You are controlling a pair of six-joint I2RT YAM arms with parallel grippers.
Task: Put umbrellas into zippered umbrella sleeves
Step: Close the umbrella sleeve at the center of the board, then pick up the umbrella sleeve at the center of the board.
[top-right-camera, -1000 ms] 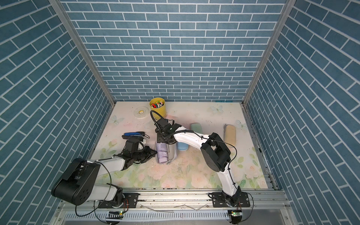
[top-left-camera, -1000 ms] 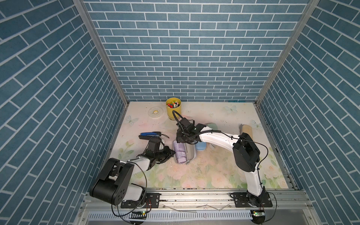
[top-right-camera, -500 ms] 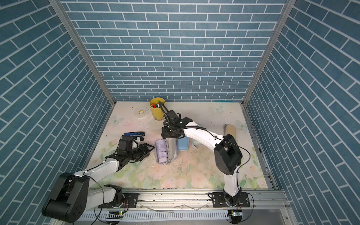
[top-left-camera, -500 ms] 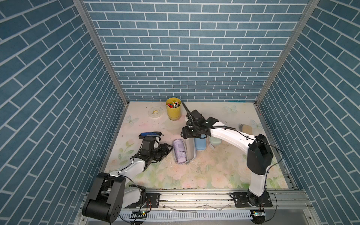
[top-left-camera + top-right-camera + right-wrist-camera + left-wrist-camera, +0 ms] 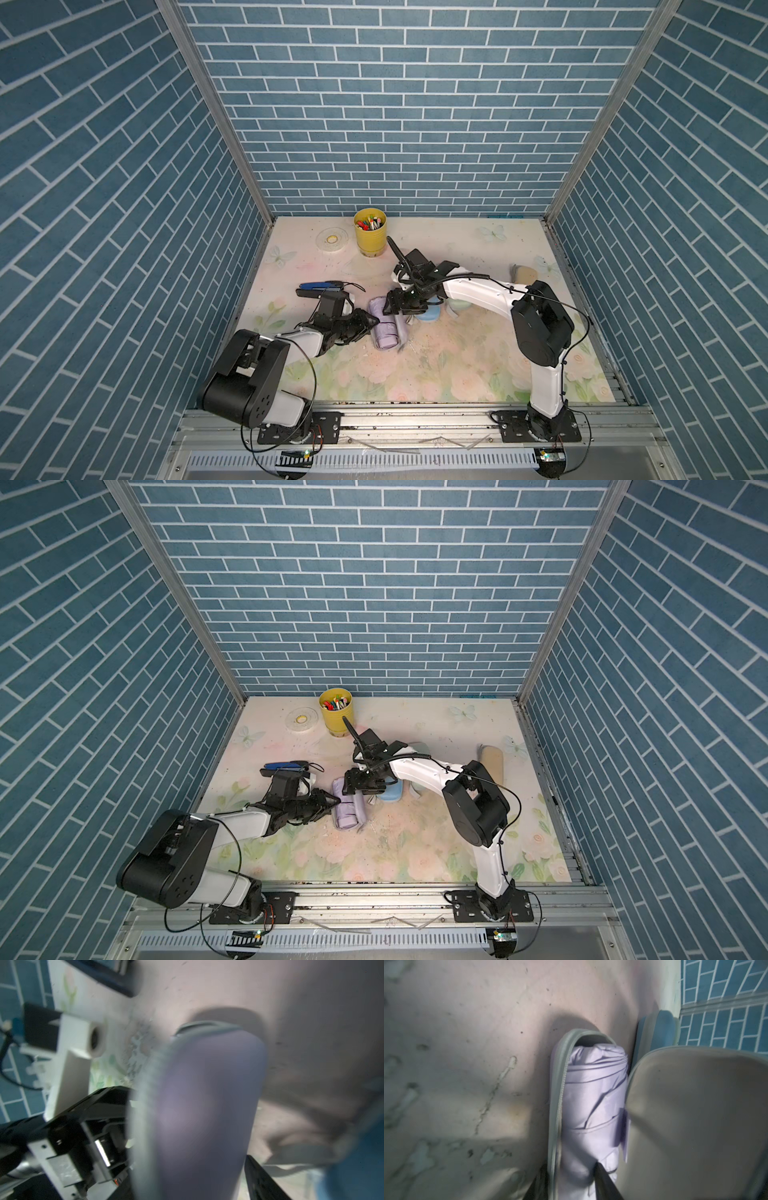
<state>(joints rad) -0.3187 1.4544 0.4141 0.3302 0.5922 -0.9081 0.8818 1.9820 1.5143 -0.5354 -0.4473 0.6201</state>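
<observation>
The lilac umbrella [image 5: 593, 1095] lies inside the open lilac sleeve [image 5: 388, 332] [image 5: 349, 812] at mid-table. The sleeve's lid [image 5: 695, 1122] stands raised, pale inside showing. My left gripper [image 5: 374, 321] [image 5: 336, 801] [image 5: 571, 1182] pinches the sleeve's zip wall [image 5: 558, 1105], one finger outside it and one pressed into the umbrella. My right gripper [image 5: 390, 309] [image 5: 351, 785] [image 5: 193, 1184] is open over the sleeve's far end. The lid's blurred lilac outside [image 5: 203, 1105] fills its jaws. One finger [image 5: 261, 1180] shows; the other is hidden.
A light blue sleeve [image 5: 430, 313] [image 5: 656, 1032] and a mint one [image 5: 457, 307] lie just right of the lilac sleeve, under my right arm. A cream sleeve [image 5: 524, 273] sits far right. A dark blue object [image 5: 320, 286], yellow pen cup [image 5: 370, 232] and tape roll [image 5: 330, 240] stand behind.
Both grippers drew back from the lilac sleeve half a second ago and have returned to it. The left one is closing; the right one has widened.
</observation>
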